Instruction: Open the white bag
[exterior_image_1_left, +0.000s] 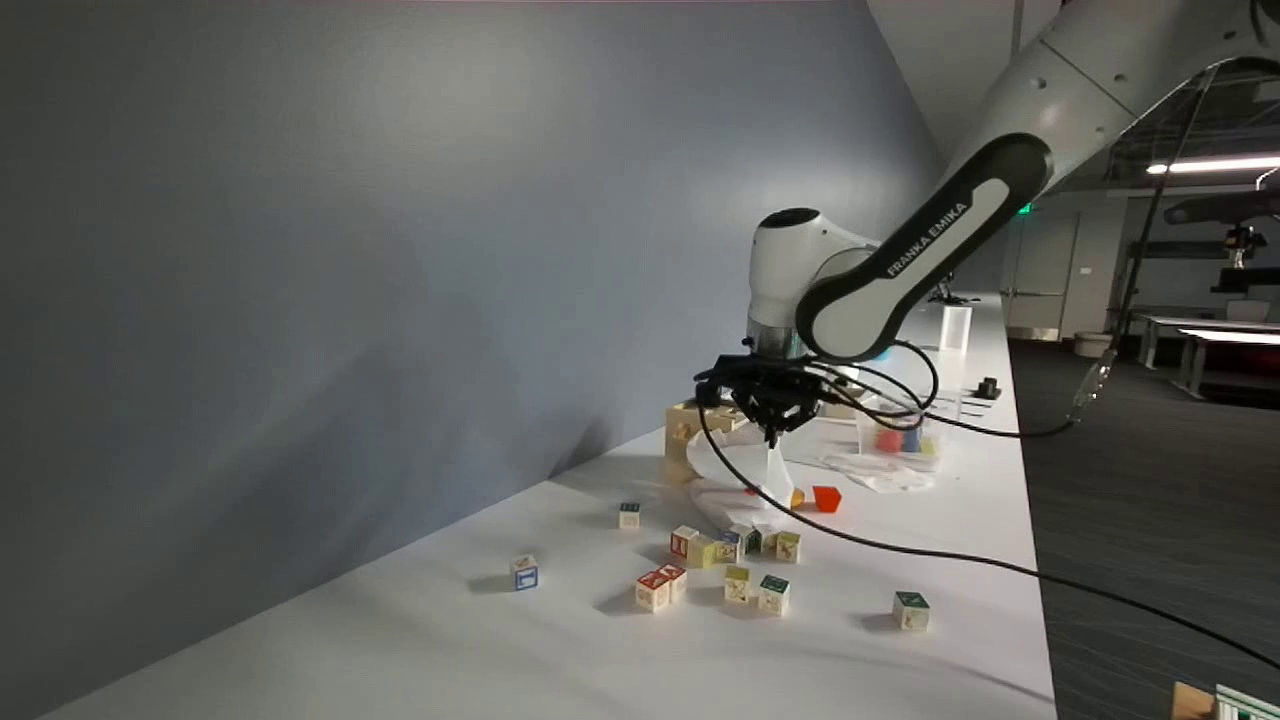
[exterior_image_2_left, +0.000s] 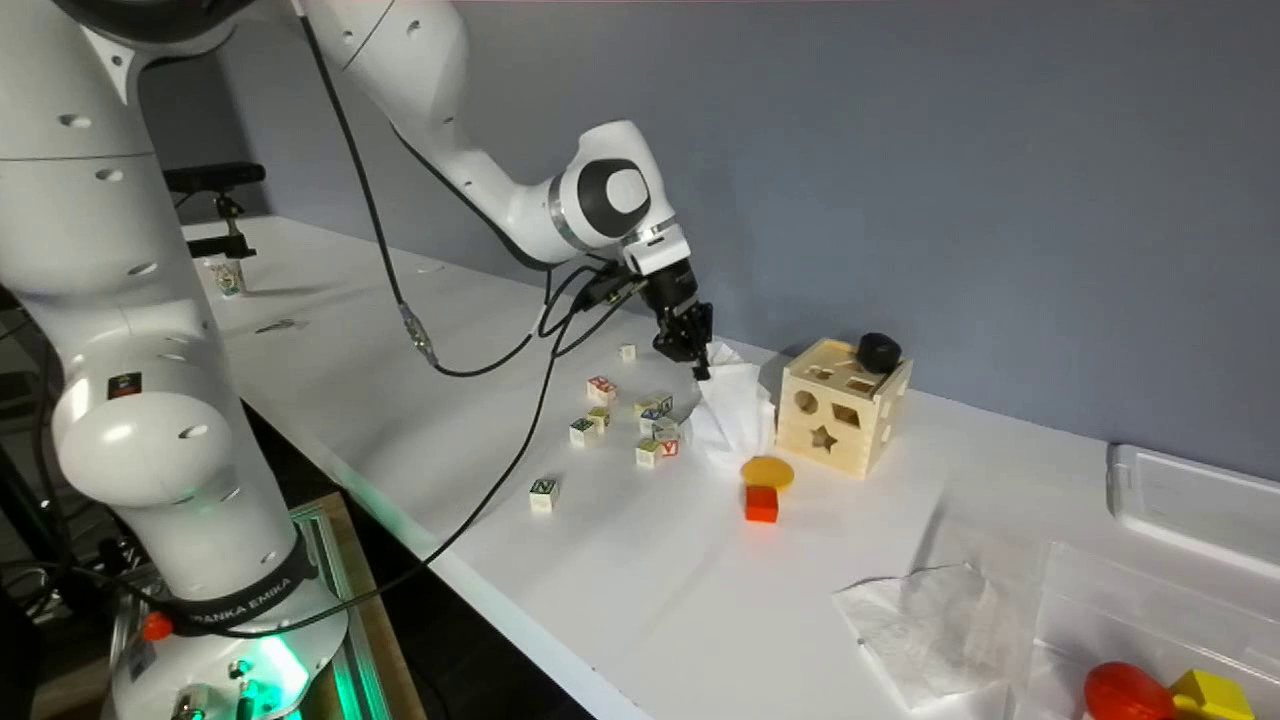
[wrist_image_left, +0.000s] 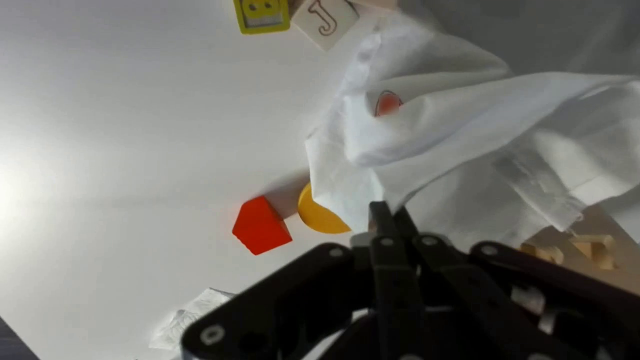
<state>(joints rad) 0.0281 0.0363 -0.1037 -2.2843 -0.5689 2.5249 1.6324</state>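
The white cloth bag (exterior_image_1_left: 722, 507) is crumpled and stands partly raised on the table in both exterior views (exterior_image_2_left: 735, 410). It fills much of the upper right of the wrist view (wrist_image_left: 435, 122), with folds and a small red mark. My gripper (wrist_image_left: 395, 212) points down at the bag. Its fingertips are shut on a thin edge of the bag, and the cloth is drawn up to them. The gripper is also at the bag's top edge in both exterior views (exterior_image_1_left: 771, 438) (exterior_image_2_left: 702, 372). The bag's inside is mostly hidden.
Several letter blocks (exterior_image_2_left: 648, 453) lie beside the bag. A wooden shape box (exterior_image_2_left: 830, 400) stands close behind it, near the wall. A red block (wrist_image_left: 261, 227) and yellow disc (wrist_image_left: 319, 215) lie next to the bag. A crumpled clear bag (exterior_image_2_left: 930, 625) lies further off.
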